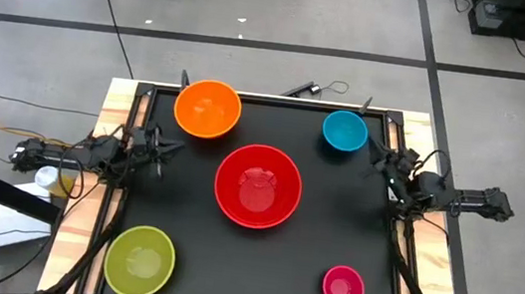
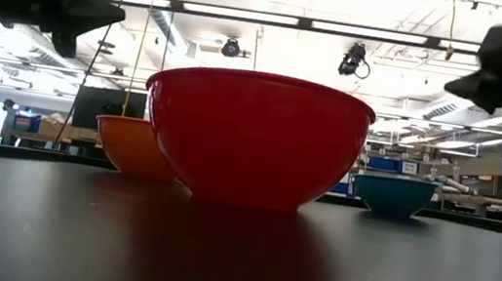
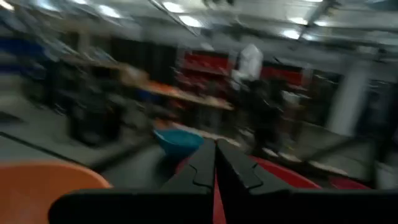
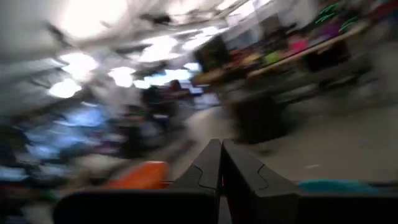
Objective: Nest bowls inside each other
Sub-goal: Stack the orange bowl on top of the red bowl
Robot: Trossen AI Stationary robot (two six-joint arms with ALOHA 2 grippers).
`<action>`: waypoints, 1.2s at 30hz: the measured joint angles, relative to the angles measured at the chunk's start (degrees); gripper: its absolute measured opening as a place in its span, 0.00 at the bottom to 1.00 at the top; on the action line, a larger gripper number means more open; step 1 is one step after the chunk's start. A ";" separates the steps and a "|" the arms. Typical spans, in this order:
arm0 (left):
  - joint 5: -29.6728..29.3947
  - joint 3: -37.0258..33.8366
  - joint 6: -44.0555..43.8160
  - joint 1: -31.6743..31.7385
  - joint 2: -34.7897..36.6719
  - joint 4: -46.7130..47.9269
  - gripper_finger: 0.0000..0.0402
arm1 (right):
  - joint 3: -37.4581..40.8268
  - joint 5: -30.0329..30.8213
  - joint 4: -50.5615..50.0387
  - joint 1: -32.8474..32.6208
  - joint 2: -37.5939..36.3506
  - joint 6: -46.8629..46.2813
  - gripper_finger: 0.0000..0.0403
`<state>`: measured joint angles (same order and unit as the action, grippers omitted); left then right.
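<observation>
Five bowls stand upright on their bases on the black table top (image 1: 311, 243). The red bowl (image 1: 258, 185) is in the middle, the orange bowl (image 1: 208, 108) at the far left and the blue bowl (image 1: 345, 131) at the far right. The yellow-green bowl (image 1: 140, 261) is at the near left and the pink bowl (image 1: 343, 286) at the near right. My left gripper (image 1: 174, 146) hangs shut above the table's left edge, pointing toward the red bowl. My right gripper (image 1: 375, 149) hangs shut at the right edge, near the blue bowl. Neither gripper holds anything.
Wooden frame rails (image 1: 118, 99) and cables run along the table's left and right sides. In the low view the red bowl (image 2: 256, 136) stands in front, with the orange bowl (image 2: 127, 146) and the blue bowl (image 2: 393, 192) behind it. Bare black surface lies between the bowls.
</observation>
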<state>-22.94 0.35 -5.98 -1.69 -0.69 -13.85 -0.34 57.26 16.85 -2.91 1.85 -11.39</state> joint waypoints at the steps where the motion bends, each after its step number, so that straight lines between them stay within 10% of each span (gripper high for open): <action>1: -2.20 -0.01 1.46 0.00 -0.01 -1.16 0.05 | 0.00 -0.75 -0.91 1.02 0.58 2.99 0.06; 9: -10.47 0.00 9.78 1.99 -0.58 -9.19 0.05 | -1.66 -25.59 7.59 14.37 12.00 -0.15 0.06; 18: -10.34 2.61 9.29 7.46 -8.52 -9.38 0.05 | -14.48 -42.46 6.97 27.45 42.91 -6.90 0.06; 36: -11.33 2.98 5.08 13.55 -20.00 -15.81 0.05 | -73.00 -53.49 -17.14 33.15 100.10 -5.49 0.34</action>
<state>-34.27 3.33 -0.90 11.86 -20.69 -29.66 -73.34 3.77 -0.30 30.23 101.94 -16.88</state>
